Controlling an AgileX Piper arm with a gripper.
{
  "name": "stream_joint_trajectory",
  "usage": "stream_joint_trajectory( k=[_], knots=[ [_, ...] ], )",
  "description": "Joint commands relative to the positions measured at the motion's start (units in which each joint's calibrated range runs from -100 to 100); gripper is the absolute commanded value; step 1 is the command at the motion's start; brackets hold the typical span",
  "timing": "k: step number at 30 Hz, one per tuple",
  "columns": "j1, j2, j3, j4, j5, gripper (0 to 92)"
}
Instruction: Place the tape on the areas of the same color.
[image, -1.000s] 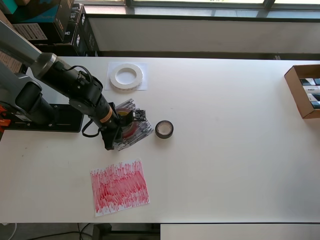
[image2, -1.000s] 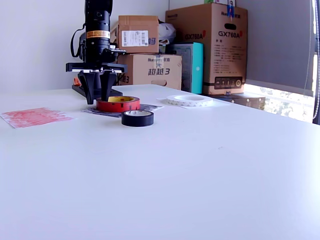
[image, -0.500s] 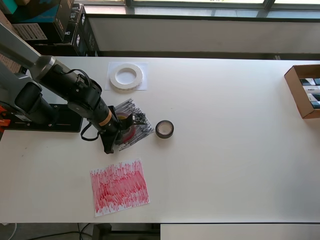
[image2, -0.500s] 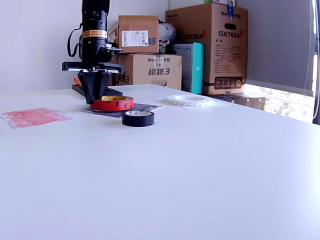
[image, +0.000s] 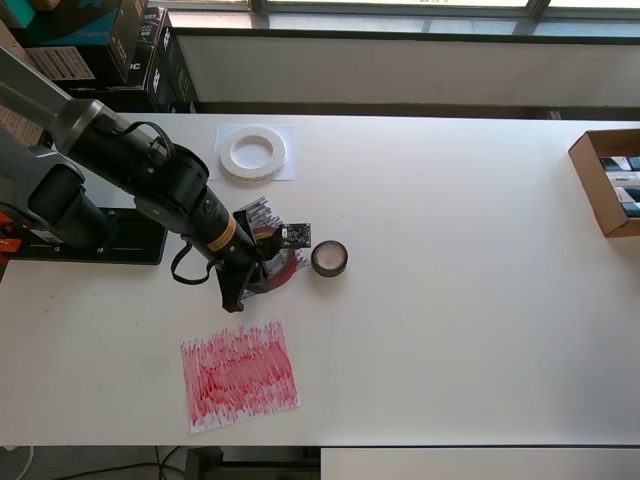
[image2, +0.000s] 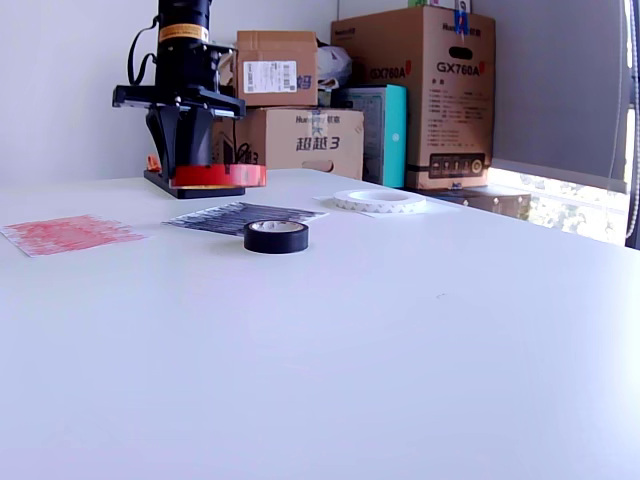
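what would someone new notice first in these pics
The black gripper stands out first: it holds a red tape roll lifted clear of the black-scribbled paper sheet at the exterior view's left. Just in front of that sheet, a small black tape roll lies on the white table. A white tape roll already rests on the plain white sheet near the overhead view's top, and the red-scribbled paper sheet lies bare below.

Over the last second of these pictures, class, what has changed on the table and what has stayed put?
The gripper closed on the red tape and lifted it off the black scribbled sheet; the tape now hangs clear above the table. The black tape beside that sheet, the white tape on its white sheet, and the red scribbled sheet have not moved.
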Motion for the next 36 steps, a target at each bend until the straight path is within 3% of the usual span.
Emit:
stream_joint_trajectory(
  k=[1, 12, 19, 25, 36],
  knots=[
    [-4.2, -2.9, -3.3, -0.1, 1.1, 0.2],
    [-23.0, 2.2, -4.9, -0.1, 0.8, 0.2],
    [-30.5, 10.9, -9.5, -0.1, 0.6, 0.2],
    [-32.3, 17.8, -15.4, 0.5, 0.5, 0.2],
    [-28.2, 19.8, -17.8, 0.6, 1.0, 0.2]
  ],
)
